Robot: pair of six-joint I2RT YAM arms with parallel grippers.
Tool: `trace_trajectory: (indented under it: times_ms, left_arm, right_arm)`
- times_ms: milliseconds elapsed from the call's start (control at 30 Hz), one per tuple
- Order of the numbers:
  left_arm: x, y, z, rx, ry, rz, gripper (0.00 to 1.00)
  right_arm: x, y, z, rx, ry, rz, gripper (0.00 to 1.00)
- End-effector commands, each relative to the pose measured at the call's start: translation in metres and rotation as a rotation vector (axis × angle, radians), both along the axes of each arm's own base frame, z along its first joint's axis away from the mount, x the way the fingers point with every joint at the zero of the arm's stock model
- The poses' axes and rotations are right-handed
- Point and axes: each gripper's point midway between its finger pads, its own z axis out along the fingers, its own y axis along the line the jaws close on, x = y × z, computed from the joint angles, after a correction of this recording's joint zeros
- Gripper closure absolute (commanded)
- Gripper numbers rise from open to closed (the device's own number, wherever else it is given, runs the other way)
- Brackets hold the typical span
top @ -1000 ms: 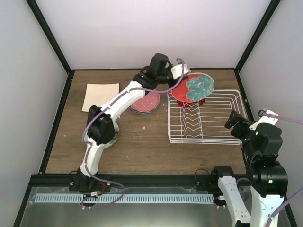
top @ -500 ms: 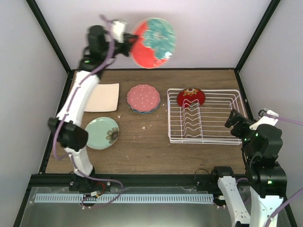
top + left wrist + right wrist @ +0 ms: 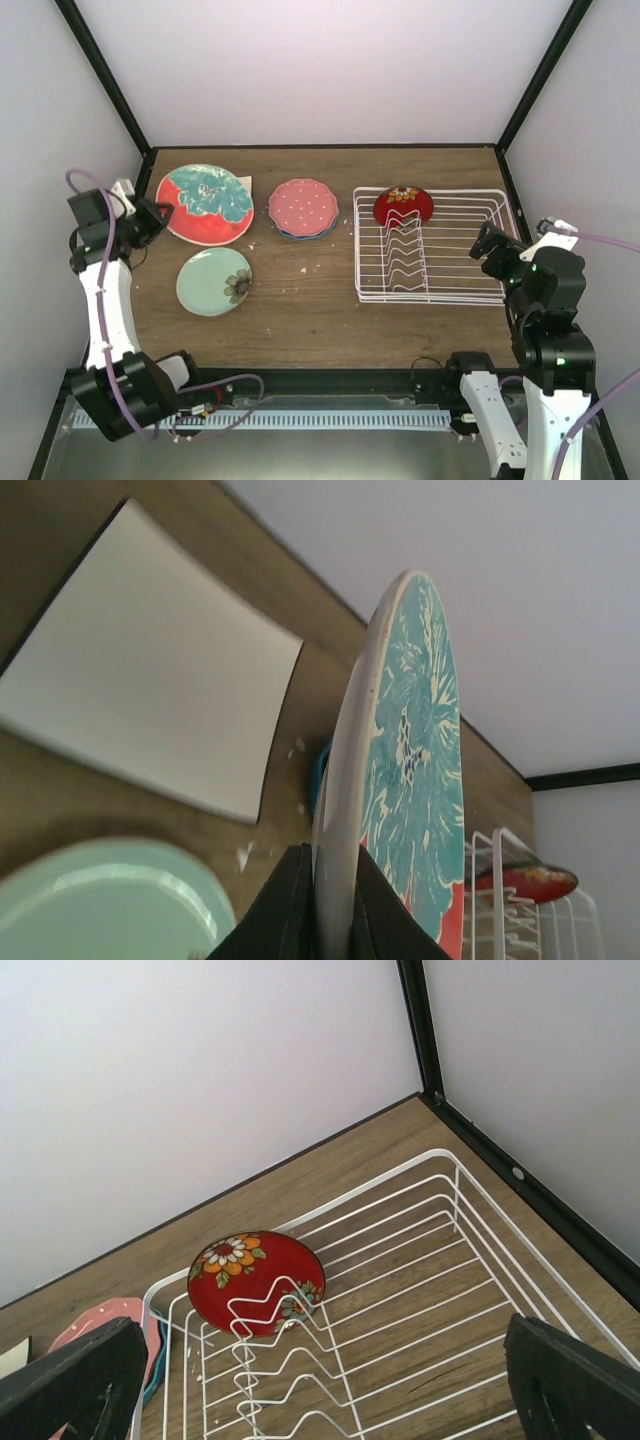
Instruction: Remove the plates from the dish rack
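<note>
top external | left claw [image 3: 157, 212] grips red-and-teal plate [image 3: 205, 203], lowered over beige plate [image 3: 140, 680] | right claw [image 3: 488, 245] released

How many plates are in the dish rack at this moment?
1. The small dark red floral plate leans on edge at the far left corner of the dish rack. No other plate shows in it, and the open wire hides little.

The large plate [image 3: 205, 203] is red-and-teal, the small plate [image 3: 404, 206] dark red floral, the rack [image 3: 430, 297] white.
</note>
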Motion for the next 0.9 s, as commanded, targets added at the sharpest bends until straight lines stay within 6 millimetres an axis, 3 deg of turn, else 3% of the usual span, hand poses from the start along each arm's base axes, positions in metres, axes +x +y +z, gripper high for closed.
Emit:
trace_trajectory:
  times_ms: [0, 167, 433, 867]
  left_arm:
    - [-0.041, -0.012, 0.017, -0.072, -0.047, -0.066, 0.96]
    - [-0.068, -0.008, -0.027, -0.049, 0.112, -0.044, 0.96]
    - [-0.092, -0.001, -0.09, -0.046, 0.321, 0.029, 0.96]
    - [-0.109, 0.004, -0.137, -0.018, 0.454, 0.062, 0.96]
  right_arm:
    - [0.011, 0.006, -0.001, 0.004, -0.006, 0.034, 0.0]
    - [0.019, 0.009, -0.005, 0.008, 0.009, 0.048, 0.0]
    - [0.019, 0.006, -0.007, -0.013, 0.025, 0.039, 0.0]
    - [0.007, 0.0, -0.007, -0.04, 0.034, 0.015, 0.0]
